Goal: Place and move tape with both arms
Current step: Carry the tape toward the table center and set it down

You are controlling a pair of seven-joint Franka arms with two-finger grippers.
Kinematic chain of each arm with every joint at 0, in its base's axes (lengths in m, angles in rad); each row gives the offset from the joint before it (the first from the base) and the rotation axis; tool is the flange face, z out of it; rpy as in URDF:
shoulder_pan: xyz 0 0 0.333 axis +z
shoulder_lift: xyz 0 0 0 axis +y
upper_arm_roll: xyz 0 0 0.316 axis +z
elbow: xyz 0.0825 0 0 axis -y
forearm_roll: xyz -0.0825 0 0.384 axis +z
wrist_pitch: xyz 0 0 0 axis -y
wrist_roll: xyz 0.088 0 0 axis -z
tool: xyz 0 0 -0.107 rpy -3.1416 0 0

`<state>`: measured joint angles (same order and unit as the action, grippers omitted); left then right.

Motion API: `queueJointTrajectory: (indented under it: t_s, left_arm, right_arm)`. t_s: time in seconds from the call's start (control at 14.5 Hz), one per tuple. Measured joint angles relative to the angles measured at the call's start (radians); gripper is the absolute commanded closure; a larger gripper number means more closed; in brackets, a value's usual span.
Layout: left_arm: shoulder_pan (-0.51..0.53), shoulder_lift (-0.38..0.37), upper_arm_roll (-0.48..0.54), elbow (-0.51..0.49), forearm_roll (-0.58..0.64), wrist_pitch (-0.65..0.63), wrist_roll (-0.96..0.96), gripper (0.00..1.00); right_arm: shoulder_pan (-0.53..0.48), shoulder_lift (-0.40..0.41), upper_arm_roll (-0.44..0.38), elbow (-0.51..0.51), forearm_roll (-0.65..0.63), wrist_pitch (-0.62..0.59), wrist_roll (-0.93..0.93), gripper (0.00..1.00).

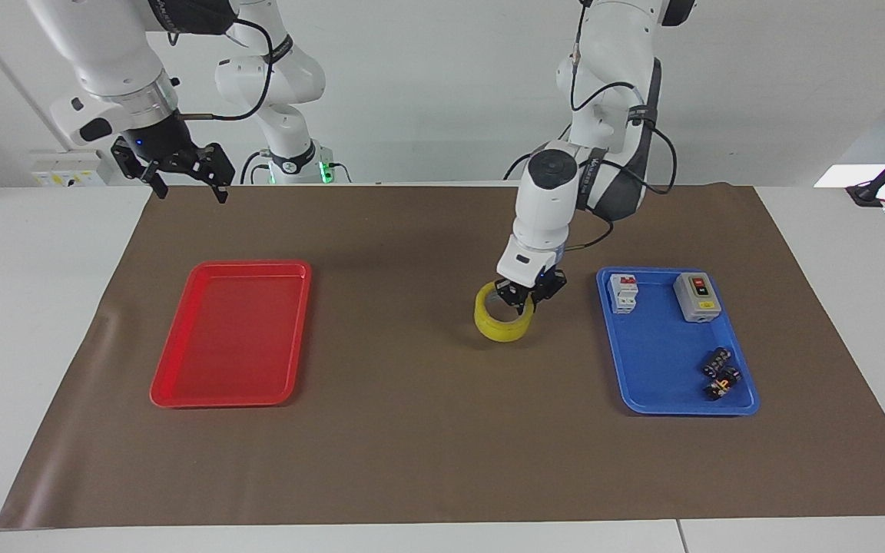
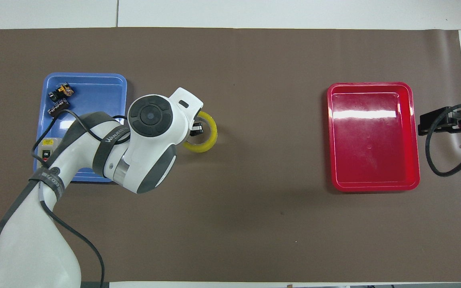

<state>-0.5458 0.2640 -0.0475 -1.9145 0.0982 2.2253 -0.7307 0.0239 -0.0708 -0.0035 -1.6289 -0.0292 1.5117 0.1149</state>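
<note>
Tape (image 1: pixel 502 320) at frame centre, above the brown mat (image 1: pixel 427 445) beside the blue tray (image 1: pixel 665 403); I see the left gripper (image 1: pixel 525 296) clamped on its rim. Right gripper (image 1: pixel 181 173) waits, spread, upper left.

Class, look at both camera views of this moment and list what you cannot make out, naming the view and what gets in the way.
- Overhead view: the left gripper and part of the tape are covered by the arm's wrist.
- Overhead view: the grey switch box and breaker in the blue tray are mostly under the left arm.
- Facing view: whether the tape touches the mat.
</note>
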Motion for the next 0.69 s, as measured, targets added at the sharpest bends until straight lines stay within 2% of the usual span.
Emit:
queueJointTrajectory:
  t_s: [0.41, 0.48, 0.55, 0.69]
  left_arm:
    - [-0.068, 0.084, 0.0, 0.008, 0.036, 0.087, -0.085, 1.0]
    - [-0.074, 0.091, 0.0, 0.008, 0.036, 0.093, -0.085, 0.85]
    - [-0.078, 0.095, 0.0, 0.007, 0.036, 0.095, -0.086, 0.56]
    - [-0.08, 0.097, 0.0, 0.005, 0.036, 0.095, -0.086, 0.08]
  right_arm:
    - [-0.005, 0.056, -0.01, 0.057, 0.0, 0.001, 0.0, 0.0]
    - [-0.006, 0.068, -0.01, 0.064, 0.0, 0.003, 0.0, 0.0]
    - [-0.005, 0.079, -0.01, 0.068, 0.0, 0.006, 0.0, 0.0]
    - [-0.002, 0.089, -0.005, 0.074, 0.0, 0.006, 0.0, 0.0]
